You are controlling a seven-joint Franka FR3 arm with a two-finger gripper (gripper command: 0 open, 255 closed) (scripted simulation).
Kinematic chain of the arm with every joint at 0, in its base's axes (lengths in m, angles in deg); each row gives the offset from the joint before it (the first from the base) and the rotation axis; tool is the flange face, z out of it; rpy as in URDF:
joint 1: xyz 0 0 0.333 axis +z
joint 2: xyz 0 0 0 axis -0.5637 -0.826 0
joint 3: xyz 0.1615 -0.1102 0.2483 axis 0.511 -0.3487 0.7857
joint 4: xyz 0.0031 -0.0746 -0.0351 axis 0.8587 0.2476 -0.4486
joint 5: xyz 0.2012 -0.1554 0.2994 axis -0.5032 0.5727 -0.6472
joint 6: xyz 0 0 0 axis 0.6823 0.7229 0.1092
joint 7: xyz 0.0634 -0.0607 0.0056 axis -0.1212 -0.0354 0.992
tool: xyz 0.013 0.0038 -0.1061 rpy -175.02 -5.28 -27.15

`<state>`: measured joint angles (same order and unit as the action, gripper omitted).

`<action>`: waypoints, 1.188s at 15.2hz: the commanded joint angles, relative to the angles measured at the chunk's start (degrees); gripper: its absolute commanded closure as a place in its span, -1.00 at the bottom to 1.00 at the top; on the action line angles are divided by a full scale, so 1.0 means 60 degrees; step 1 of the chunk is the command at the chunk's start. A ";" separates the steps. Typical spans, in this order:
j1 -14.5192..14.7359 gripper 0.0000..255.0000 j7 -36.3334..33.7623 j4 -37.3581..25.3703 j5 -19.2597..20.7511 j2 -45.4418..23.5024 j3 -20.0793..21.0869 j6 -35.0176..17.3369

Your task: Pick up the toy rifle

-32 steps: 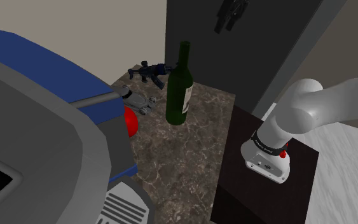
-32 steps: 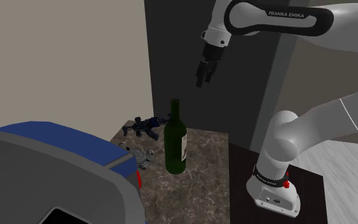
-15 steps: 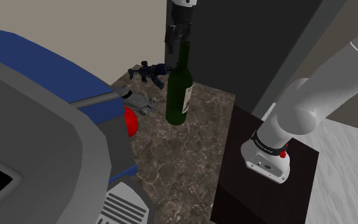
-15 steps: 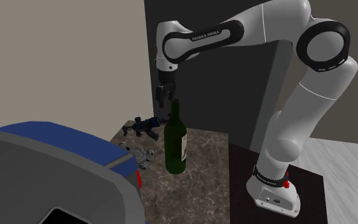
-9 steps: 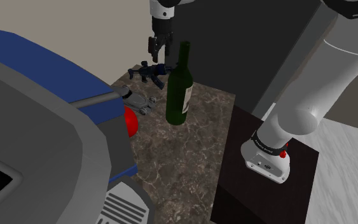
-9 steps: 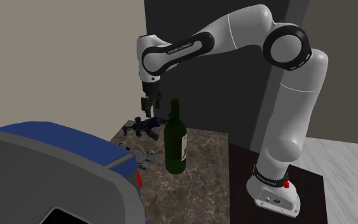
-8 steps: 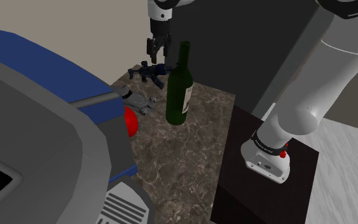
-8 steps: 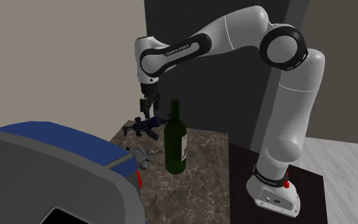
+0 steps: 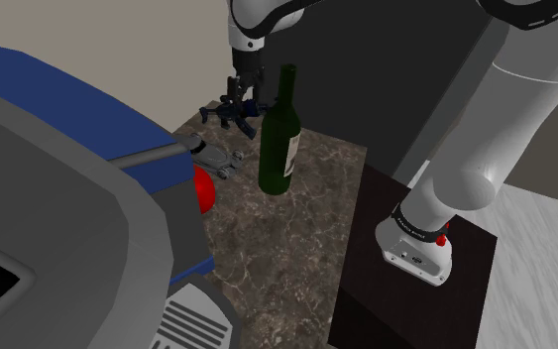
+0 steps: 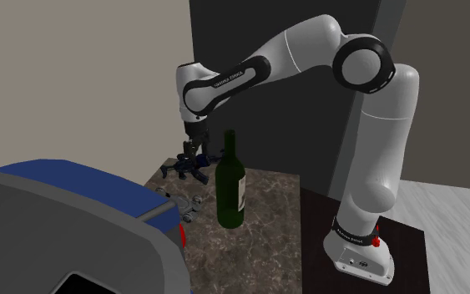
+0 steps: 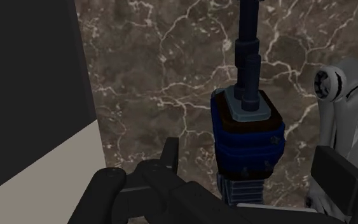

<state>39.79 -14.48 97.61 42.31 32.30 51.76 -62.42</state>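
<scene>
You have a dark green bottle point(image 9: 278, 134) standing upright just beside the gripper point(image 9: 240, 99), on a brown marbled counter point(image 9: 277, 238). A small grey object point(image 9: 217, 159) lies near the gripper, apart from the bottle. A big blue-and-grey machine point(image 9: 58, 198) sits farther off.
</scene>
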 commanded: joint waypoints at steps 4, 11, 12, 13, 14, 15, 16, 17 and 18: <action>-0.0003 1.00 0.0007 0.0041 0.0002 -0.0031 -0.0003 -0.0078; 0.0000 1.00 0.0003 0.0060 0.0001 -0.0018 -0.0001 -0.0085; -0.0001 1.00 0.0001 -0.0015 -0.0002 0.0027 -0.0001 0.0035; -0.0002 1.00 0.0000 -0.0092 -0.0004 0.0071 -0.0001 0.0156; -0.0003 1.00 -0.0002 -0.0175 -0.0006 0.0110 -0.0002 0.0277; -0.0004 1.00 -0.0004 -0.0258 -0.0008 0.0148 -0.0002 0.0399; -0.0005 1.00 -0.0006 -0.0343 -0.0010 0.0185 -0.0002 0.0520; -0.0006 1.00 -0.0008 -0.0430 -0.0012 0.0220 -0.0002 0.0642; -0.0007 1.00 -0.0011 -0.0519 -0.0013 0.0254 -0.0003 0.0764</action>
<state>39.74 -14.52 95.15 42.24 33.67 51.74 -58.63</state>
